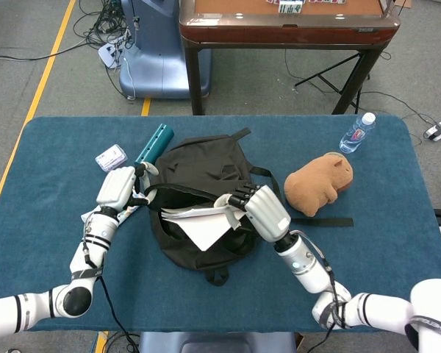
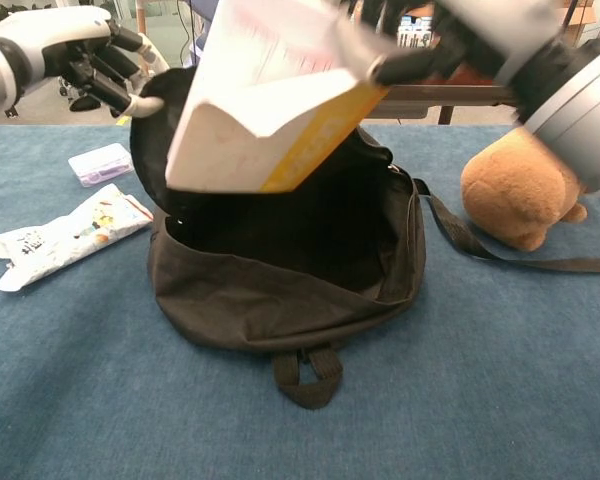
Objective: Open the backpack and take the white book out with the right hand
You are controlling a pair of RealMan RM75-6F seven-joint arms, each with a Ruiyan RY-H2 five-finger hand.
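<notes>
The black backpack [image 1: 198, 202] [image 2: 280, 260] lies open on the blue table, its flap lifted. My left hand [image 1: 117, 187] [image 2: 95, 62] grips the flap's edge at the bag's left side. The white book [image 1: 202, 224] [image 2: 265, 95] hangs in the air above the bag's opening, gripped by my right hand [image 1: 261, 209] [image 2: 450, 35]. A yellow edge shows along the book's lower side in the chest view, where the book is blurred.
A brown plush capybara [image 1: 320, 184] [image 2: 520, 195] sits right of the bag, with a strap [image 2: 500, 255] trailing beside it. A snack packet [image 2: 60, 235] and a small clear box [image 1: 112, 157] [image 2: 100, 163] lie left. A teal tube [image 1: 153, 143] and water bottle [image 1: 357, 132] stand further back.
</notes>
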